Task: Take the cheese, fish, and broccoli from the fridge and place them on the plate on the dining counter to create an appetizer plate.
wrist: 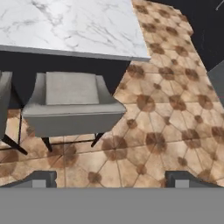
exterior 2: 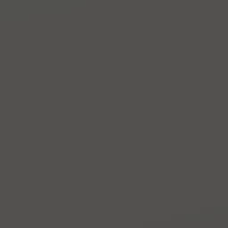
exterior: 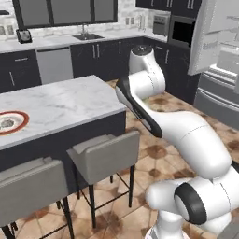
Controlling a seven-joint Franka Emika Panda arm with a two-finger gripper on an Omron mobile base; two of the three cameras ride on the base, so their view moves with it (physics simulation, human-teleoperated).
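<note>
While our gripper (wrist: 111, 179) hung with jaws apart and empty above the floor, we risked clipping the grey chair (wrist: 72, 105) or the dining counter (wrist: 74, 26) edge when swinging toward the open fridge (exterior: 217, 60).

White marble-patterned tabletop (exterior: 70, 100) with grey veins over a dark base, extending from the left of the scene. A round plate (exterior: 18, 125) with a red-orange rim lies on it at the far left edge, with a small greyish item, too small to identify, at its centre. Two grey chairs (exterior: 105, 156) stand on the brown patterned tile floor (exterior: 154, 154) along the tabletop's near side.
</note>
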